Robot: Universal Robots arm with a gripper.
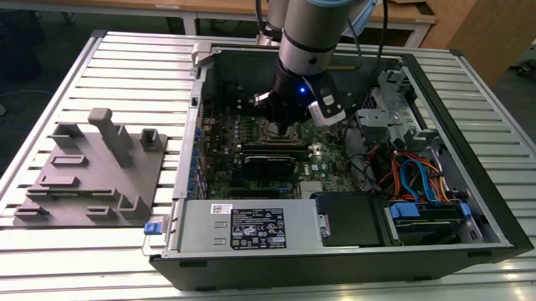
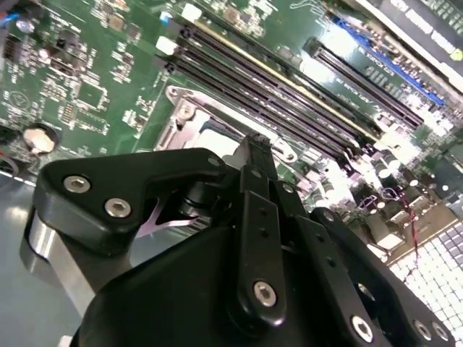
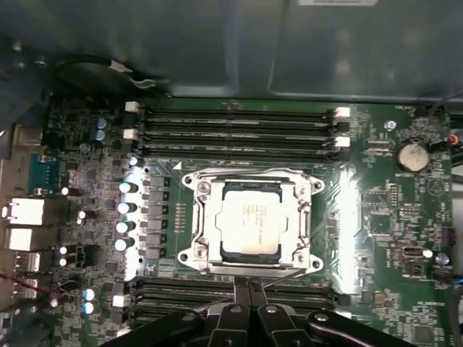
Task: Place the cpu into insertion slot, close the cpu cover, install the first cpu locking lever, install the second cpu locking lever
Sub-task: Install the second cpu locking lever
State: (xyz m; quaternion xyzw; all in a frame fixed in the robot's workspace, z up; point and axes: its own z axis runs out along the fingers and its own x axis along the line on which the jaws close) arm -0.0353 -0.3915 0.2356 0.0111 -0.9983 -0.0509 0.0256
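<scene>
The black gripper (image 3: 249,289), fingers pressed together, hovers at the six o'clock edge of the silver windowed cpu cover (image 3: 251,176), closed over the dull silvery square cpu (image 3: 250,223).

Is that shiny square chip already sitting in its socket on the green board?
Yes: in the first wrist view the cpu lies flat in the insertion slot.

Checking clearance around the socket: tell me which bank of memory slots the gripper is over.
The gripper sits over the slot bank at the socket's near edge; the other bank lies across the cpu, beside the coin cell.
</scene>
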